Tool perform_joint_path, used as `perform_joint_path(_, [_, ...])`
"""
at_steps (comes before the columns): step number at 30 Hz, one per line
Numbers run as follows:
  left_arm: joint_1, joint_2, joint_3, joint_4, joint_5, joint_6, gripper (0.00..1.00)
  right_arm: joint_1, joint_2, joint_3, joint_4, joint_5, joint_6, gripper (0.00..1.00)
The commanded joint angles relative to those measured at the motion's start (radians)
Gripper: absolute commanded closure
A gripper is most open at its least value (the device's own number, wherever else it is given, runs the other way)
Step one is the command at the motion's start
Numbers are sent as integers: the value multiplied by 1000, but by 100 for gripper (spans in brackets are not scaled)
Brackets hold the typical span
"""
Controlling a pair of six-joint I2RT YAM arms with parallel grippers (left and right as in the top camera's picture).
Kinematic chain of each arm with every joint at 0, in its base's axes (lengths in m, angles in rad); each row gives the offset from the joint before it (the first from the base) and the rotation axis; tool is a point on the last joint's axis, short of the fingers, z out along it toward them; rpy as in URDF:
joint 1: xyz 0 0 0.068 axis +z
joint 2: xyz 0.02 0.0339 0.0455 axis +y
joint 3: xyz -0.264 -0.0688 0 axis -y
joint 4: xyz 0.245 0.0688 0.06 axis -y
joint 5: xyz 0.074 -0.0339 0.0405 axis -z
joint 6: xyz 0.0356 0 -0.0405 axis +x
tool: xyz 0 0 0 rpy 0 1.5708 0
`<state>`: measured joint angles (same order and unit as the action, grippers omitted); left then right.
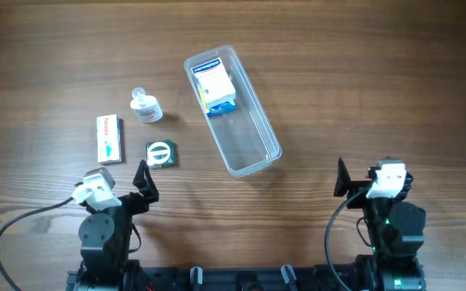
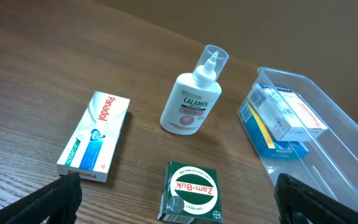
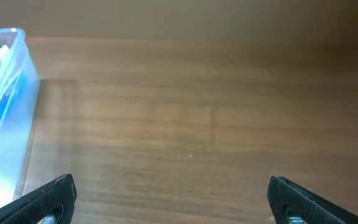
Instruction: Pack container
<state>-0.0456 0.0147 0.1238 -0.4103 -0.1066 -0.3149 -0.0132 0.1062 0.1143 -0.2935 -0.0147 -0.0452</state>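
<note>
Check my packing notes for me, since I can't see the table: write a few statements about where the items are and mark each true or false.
1. The long clear plastic rectangular tub holds a white-and-blue carton at its end away from the arms. True.
2. The white round bottle with a clear cap, the flat white cardboard box and the small green box sit on the wooden table, outside the tub. True.
3. The tub is packed full. False: most of its floor is bare.
4. The flat white box touches the bottle. False: they lie apart.
5. The green box is right of the tub. False: it lies left of the tub.
</note>
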Motion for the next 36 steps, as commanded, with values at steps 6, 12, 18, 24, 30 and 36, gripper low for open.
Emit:
perform_joint_path(6, [4,-6,-3,3,2,20,0,-6,-99,-5,6,44,18,0])
perform_joint_path(12, [4,-6,-3,3,2,20,0,-6,-103,-5,7,43,18,0])
perform_joint_path(18, [4,-6,-3,3,2,20,0,-6,-103,-5,7,43,19,0])
perform_joint_path(24, [4,-6,-3,3,2,20,0,-6,-103,-5,7,43,19,0])
perform_joint_path(30, [4,-6,-3,3,2,20,0,-6,-103,-5,7,43,19,0])
perform_joint_path(36, [4,-6,-3,3,2,20,0,-6,-103,-5,7,43,19,0])
